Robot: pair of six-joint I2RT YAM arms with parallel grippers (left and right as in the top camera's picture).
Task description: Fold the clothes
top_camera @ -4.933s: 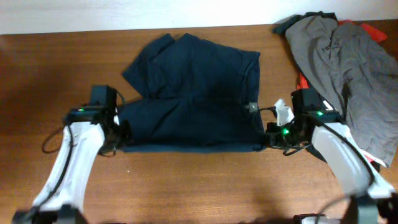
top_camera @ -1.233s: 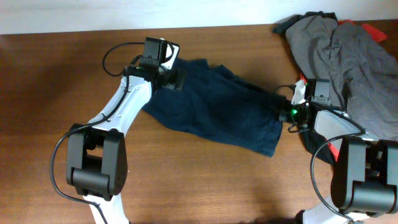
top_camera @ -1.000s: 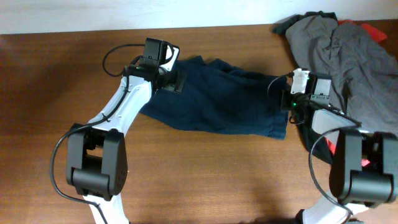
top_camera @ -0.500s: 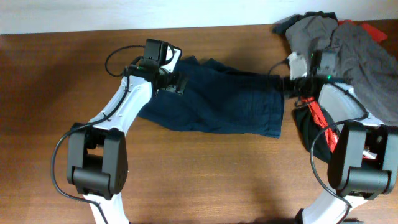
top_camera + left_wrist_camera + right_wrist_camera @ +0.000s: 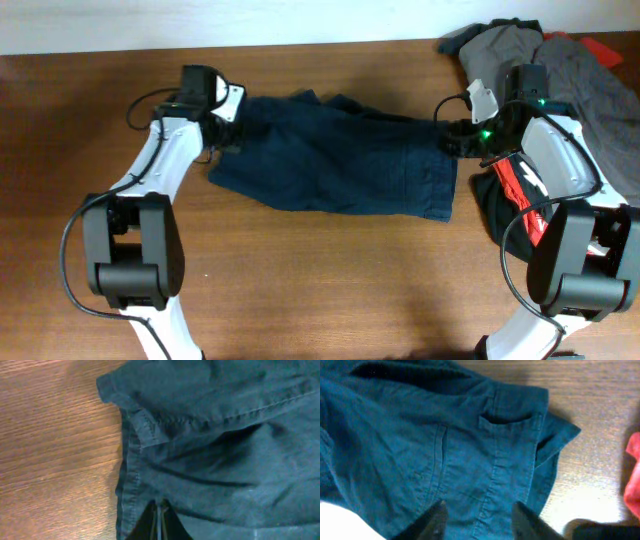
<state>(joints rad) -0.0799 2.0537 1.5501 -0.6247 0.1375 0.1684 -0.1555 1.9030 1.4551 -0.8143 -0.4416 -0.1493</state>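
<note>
Left gripper (image 5: 159,519) is the chief source of risk. Its fingers are pressed together to a thin line at the hem of the shorts (image 5: 215,460), and I judge them to be closed on nothing, above the cloth (no fabric is visible between the tips). The right gripper (image 5: 481,521) stands wide apart over the pocket end of the shorts and holds nothing; blue cloth shows between its fingers. With both ends free, any pull by the left arm once it grips is likely to drag the whole garment along the surface (image 5: 320,290) rather than tension it. The fold line would then go askew.

Condition of the garment: the shorts lie on the far half of the surface, spread between the two arms and slightly skewed. There are ridges and an overlapped layer near the left end. A fold made over these would probably set them in.

Further hazard at the far right: the shorts' right edge lies just beside a red garment (image 5: 518,185), and the grey garment (image 5: 560,90) is heaped behind it. If the right gripper closes off-target, it may catch the wrong cloth.
</note>
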